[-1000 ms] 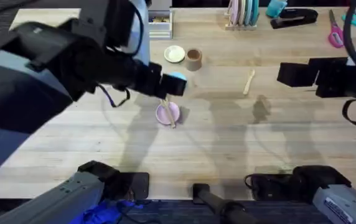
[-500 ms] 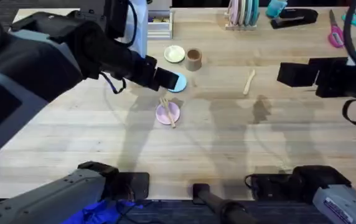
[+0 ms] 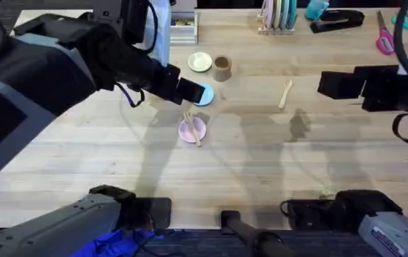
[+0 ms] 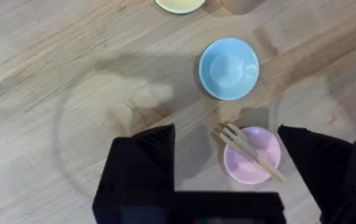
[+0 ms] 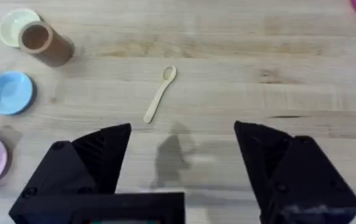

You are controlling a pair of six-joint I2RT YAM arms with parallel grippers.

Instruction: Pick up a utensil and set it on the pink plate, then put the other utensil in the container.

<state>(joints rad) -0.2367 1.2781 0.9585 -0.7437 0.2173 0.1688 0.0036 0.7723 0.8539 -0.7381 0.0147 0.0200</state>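
Observation:
The fork [image 4: 249,151] lies slanted across the pink plate [image 4: 237,168], tines overhanging the rim; the overhead view shows the same fork [image 3: 192,129] on that plate [image 3: 187,130]. My left gripper [image 4: 224,134] hangs open above them, holding nothing, and hovers by the light blue plate in the overhead view [image 3: 190,91]. The spoon [image 5: 160,94] rests flat on the table, right of the tan-brown container [image 5: 45,43]. My right gripper [image 5: 183,127] is open and empty, high above the table just short of the spoon [image 3: 285,93], to the spoon's right in the overhead view [image 3: 329,84].
A light blue plate [image 4: 228,68] sits just beyond the pink one, and a pale yellow plate [image 3: 200,62] stands beside the container [image 3: 222,68]. Along the far edge are a plate rack [image 3: 279,16], a black stapler [image 3: 336,21], pink scissors [image 3: 384,39] and a white tray [image 3: 182,28].
My left arm has pulled back a little toward the far left, away from the pink plate. The fork stays on the plate. The right arm and spoon have not moved.

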